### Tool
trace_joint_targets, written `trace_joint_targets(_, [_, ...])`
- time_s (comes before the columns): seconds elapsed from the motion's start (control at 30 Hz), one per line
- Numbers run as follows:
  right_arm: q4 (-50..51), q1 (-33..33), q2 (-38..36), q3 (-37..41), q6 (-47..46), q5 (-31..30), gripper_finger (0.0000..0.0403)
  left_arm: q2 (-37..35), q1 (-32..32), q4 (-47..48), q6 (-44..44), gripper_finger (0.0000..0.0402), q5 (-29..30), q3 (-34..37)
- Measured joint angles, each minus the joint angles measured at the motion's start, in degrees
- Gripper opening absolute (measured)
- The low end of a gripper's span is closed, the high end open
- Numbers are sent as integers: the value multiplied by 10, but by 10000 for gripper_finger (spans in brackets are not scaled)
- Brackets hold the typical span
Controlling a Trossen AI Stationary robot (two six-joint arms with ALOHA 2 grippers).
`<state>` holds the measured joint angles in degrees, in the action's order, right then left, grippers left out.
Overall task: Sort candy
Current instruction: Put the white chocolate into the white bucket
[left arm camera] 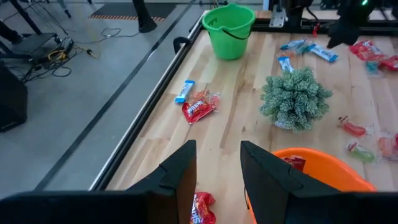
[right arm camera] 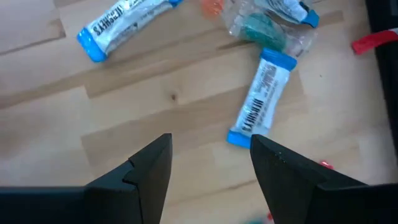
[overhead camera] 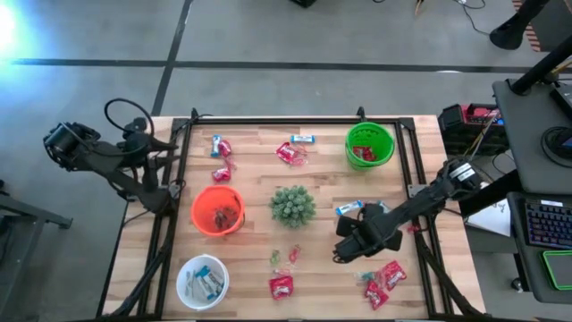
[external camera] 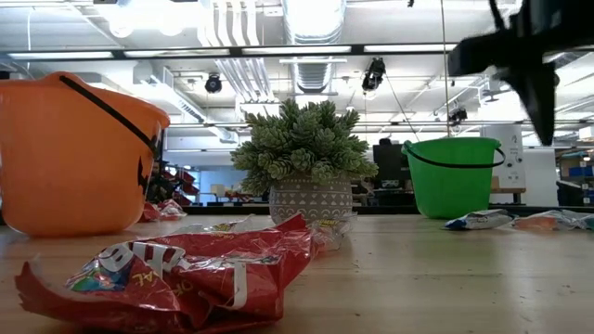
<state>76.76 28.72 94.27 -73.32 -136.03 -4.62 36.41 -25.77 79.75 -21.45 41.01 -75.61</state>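
— What stood on the wooden table (overhead camera: 313,237) besides the sweets?

— A spiky green plant (overhead camera: 292,206) in a patterned pot sat near the middle. An orange bucket (overhead camera: 217,211) stood just left of it, a green bucket (overhead camera: 369,146) toward the far right corner, and a white bowl (overhead camera: 203,281) at the near left.

— And off the table?

— A keyboard (overhead camera: 546,222) lay on a desk to the right; grey floor stretched beyond.

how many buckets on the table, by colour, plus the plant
orange bucket: 1
green bucket: 1
white bucket: 1
plant: 1
total: 4
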Motion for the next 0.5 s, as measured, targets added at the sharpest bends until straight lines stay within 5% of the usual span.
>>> trace_joint_targets(0.2, [-12, -16, 7, 1, 1, -19, 210, -10, 0, -2, 4, 107, 0, -3])
trace_joint_targets(0.5, [-38, -12, -6, 64, -16, 31, 210, -11, 0, -5, 4, 107, -1, -4])
